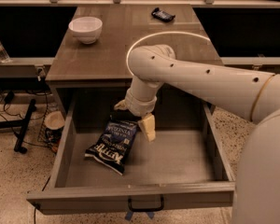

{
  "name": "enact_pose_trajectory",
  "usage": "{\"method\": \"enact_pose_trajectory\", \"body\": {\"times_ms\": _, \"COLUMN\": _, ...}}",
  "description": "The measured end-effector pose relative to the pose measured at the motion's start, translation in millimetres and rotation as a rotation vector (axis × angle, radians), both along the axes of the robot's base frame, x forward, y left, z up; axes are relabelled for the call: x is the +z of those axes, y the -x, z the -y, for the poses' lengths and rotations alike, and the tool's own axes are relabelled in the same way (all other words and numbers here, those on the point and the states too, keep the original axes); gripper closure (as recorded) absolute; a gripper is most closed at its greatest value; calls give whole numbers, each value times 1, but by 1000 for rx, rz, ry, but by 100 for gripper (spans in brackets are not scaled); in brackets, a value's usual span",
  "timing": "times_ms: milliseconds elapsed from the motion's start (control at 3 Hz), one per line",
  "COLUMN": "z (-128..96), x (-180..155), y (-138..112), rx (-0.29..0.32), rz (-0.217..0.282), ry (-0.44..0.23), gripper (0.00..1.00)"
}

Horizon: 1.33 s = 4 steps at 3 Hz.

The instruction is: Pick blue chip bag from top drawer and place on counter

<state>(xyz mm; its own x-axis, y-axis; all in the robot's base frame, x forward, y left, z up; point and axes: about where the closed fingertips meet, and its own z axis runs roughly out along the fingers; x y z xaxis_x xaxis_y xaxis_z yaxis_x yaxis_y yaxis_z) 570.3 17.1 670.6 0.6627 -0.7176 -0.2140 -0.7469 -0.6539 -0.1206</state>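
Note:
The blue chip bag point(113, 142) lies flat in the left half of the open top drawer point(130, 194), white "Kettle" lettering facing up. My gripper point(132, 118) has reached down into the drawer and sits at the bag's far top end. Its fingers are open: one cream fingertip point(148, 127) stands just right of the bag's top corner, the other shows at the left behind the bag's edge. The bag rests on the drawer floor. The counter point(112, 50) with its white arc lies above the drawer, behind my arm.
A white bowl point(86, 29) stands at the counter's back left. A small dark wrapped bar point(163, 15) lies at its back right. The drawer's black pull handle point(145, 204) is at the front. A black stand and cables sit on the floor to the left.

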Motion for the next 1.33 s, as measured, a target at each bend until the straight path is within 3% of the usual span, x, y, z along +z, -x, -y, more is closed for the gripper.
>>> {"method": "enact_pose_trajectory", "body": {"times_ms": 333, "z": -13, "x": -40, "y": 22, "rx": 39, "rz": -91, "ry": -39, "gripper": 3}}
{"method": "enact_pose_trajectory", "body": {"times_ms": 667, "z": -26, "x": -54, "y": 32, "rx": 53, "rz": -123, "ry": -79, "gripper": 25}}
{"method": "enact_pose_trajectory", "body": {"times_ms": 1000, "z": -37, "x": -53, "y": 35, "rx": 60, "rz": -122, "ry": -107, "gripper": 48}}
{"method": "enact_pose_trajectory", "body": {"times_ms": 1333, "z": -41, "x": -32, "y": 32, "rx": 33, "rz": -85, "ry": -133, "gripper": 80}}
